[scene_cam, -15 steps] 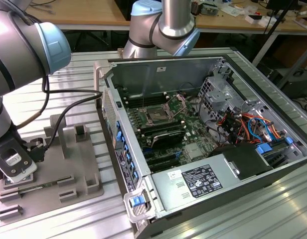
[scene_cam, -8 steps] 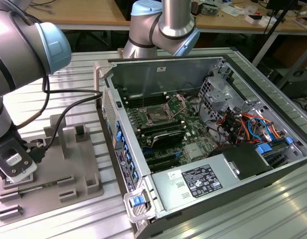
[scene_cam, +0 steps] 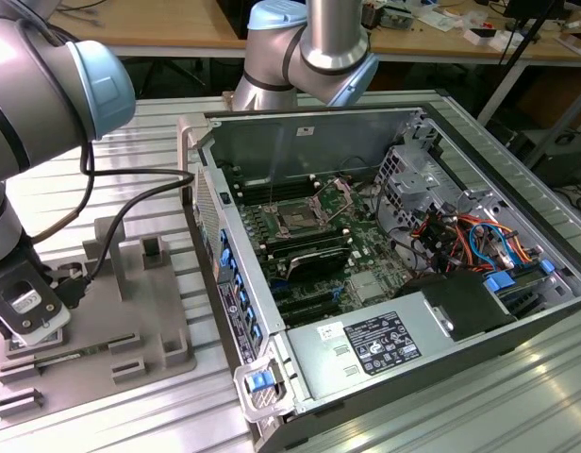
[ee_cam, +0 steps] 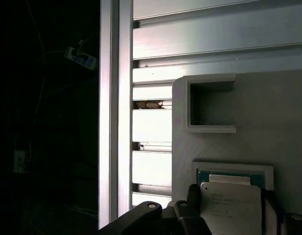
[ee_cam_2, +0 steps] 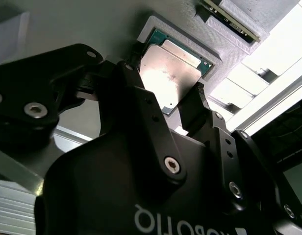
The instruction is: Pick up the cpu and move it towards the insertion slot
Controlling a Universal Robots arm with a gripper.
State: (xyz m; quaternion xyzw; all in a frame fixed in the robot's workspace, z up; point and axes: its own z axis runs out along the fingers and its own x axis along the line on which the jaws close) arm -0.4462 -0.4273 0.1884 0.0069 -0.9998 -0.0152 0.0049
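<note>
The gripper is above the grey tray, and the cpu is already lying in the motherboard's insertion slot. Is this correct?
Not quite. The gripper is above the grey tray, but the cpu is not in the insertion slot: both wrist views show it at the tray's recess, right by the gripper. In the exterior view the slot is away inside the computer case.

Arm point(scene_cam: 45, 85): I see it bent low, exterior view's left.
Gripper point(ee_cam_2: 165, 90): pointing down, fingers point(ee_cam_2: 134, 81) pinching the cpu point(ee_cam_2: 173, 68) edges.

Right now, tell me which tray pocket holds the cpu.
The white-rimmed pocket holding the silvery cpu; the shadowed pocket beside it on the grey tray is empty.
</note>
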